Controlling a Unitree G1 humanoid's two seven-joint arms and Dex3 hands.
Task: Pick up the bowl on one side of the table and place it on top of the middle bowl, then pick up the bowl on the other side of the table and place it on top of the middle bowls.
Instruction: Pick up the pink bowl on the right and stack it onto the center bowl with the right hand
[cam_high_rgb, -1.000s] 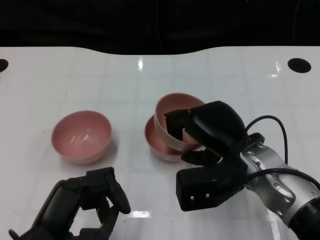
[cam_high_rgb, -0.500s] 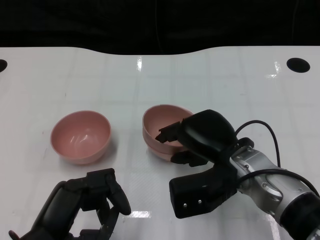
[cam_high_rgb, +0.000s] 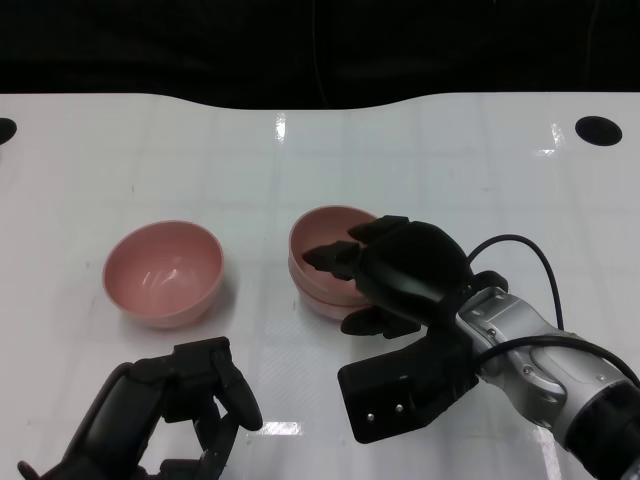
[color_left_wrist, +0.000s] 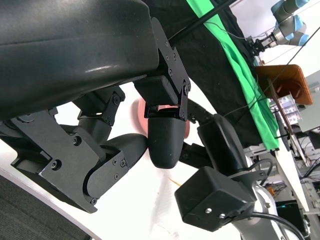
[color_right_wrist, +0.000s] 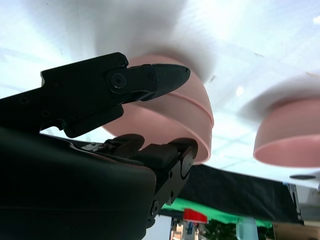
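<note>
On the white counter (cam_high_rgb: 420, 150), two pink bowls sit nested at the middle: the upper bowl (cam_high_rgb: 322, 232) rests inside the lower bowl (cam_high_rgb: 322, 303). The right hand (cam_high_rgb: 400, 270) lies over their near right side, with a fingertip over the upper bowl's rim. A third pink bowl (cam_high_rgb: 162, 272) stands apart to the left. The left hand (cam_high_rgb: 175, 415) hovers near the lower left edge, fingers curled, holding nothing.
</note>
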